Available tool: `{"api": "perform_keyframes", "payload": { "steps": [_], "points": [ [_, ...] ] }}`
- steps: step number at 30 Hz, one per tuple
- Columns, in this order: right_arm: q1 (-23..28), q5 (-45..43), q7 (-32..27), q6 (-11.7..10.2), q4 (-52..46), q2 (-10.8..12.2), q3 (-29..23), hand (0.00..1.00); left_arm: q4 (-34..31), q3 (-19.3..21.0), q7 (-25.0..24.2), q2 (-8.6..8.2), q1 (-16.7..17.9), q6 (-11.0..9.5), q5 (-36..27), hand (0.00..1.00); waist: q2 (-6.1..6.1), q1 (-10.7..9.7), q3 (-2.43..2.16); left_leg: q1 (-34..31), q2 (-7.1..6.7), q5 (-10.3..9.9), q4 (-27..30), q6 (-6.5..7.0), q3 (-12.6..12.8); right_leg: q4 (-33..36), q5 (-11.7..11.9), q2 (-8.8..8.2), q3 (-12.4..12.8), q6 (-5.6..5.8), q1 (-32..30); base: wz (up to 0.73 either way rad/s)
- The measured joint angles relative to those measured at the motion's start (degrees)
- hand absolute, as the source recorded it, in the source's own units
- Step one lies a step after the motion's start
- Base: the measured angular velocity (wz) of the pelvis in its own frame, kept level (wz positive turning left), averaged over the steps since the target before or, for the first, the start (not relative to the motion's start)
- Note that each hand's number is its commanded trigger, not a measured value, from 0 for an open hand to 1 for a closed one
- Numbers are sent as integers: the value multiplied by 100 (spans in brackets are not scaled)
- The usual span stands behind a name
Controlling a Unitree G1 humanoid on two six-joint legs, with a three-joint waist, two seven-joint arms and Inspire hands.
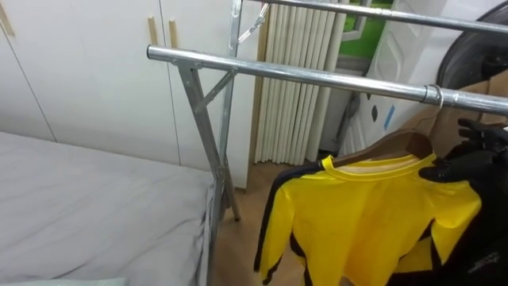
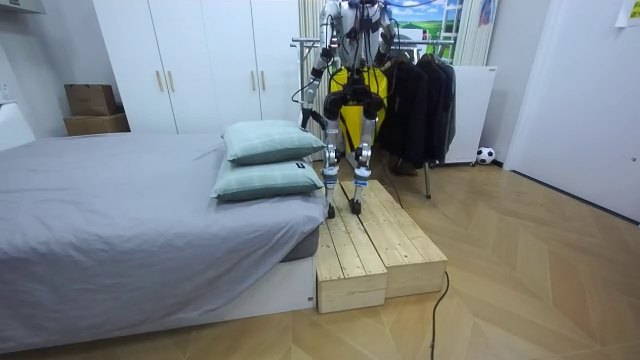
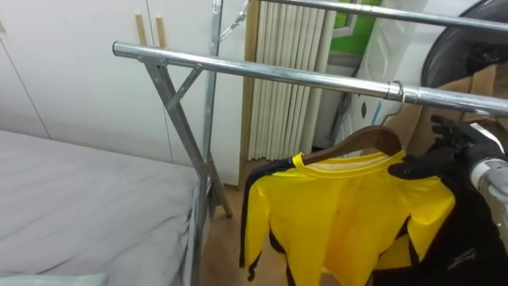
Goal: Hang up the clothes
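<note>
Yellow dark-trimmed jersey [image 3: 349, 214] hangs by its brown wooden hanger [image 3: 357, 141] on the silver metal rail [image 3: 278, 75] at 2 o'clock, so hanging looks nearly done. Your right hand [image 3: 448, 161] sits at its shoulder, finger hold unreadable — next, ease clear without tugging.

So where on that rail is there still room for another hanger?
The rail is bare from its left end post to the wooden hanger carrying the yellow shirt. Right of that it's crowded: the robot's right hand and dark clothes.
</note>
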Motion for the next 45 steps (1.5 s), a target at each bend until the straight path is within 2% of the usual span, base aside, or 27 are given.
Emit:
{"api": "perform_keyframes", "payload": {
  "steps": [17, 23, 25, 28, 33, 41, 43, 45],
  "points": [
    [218, -70, 3, 0, -38, 0, -121, 0, 188, 87, -1, -1, -64, -11, -9, 0, -23, -61, -17, 52, 2, -1, -78, 0, 33, -24, -5, 2, 3, 8, 21, 0],
    [587, -42, -62, 2, -197, -4, -428, 0, 221, 192, 0, -12, -83, 3, -7, 0, -37, -77, -48, 12, 11, -1, -81, 1, 136, -26, -5, 0, 19, 9, 7, 0],
    [689, 13, -62, 2, -195, -11, -433, 0, 257, 227, 2, -32, -67, 1, -8, 0, -20, -134, -81, -5, 10, -1, -82, 1, 134, -25, -5, -2, 9, 8, -2, 0],
    [733, 176, -44, 2, -191, -12, -488, 0, 391, 332, 3, -71, -93, -3, -7, 0, 21, -223, -105, -5, 12, -1, -88, 1, 147, -29, -5, -1, 28, 9, -11, -1],
    [939, 222, -35, 1, -183, -15, -877, 0, 452, 490, 3, -103, -108, -2, -6, 0, 26, -250, -105, 11, 23, 0, -94, 0, 205, -31, -5, 13, 94, 8, -42, -6],
    [1075, 216, 12, -9, -160, -23, -1040, 0, 662, 553, 3, -101, -137, -3, -32, 0, -15, -509, -60, 85, 26, 1, -143, 3, 292, -25, -10, 16, 184, 16, -36, -6],
    [1321, 186, 13, -55, -348, -24, -1233, 0, 660, 587, 4, -100, -124, -12, -37, 0, -21, -527, -60, 100, 40, 1, -147, 3, 448, -20, -9, 18, 225, 16, -34, -8],
    [1636, 146, 13, -61, -622, -23, -1382, 0, 659, 621, 4, -100, -130, -12, -37, 0, -35, -538, -52, 93, 40, 0, -152, 3, 462, -20, -9, 17, 229, 16, -44, -4]
  ]
}}
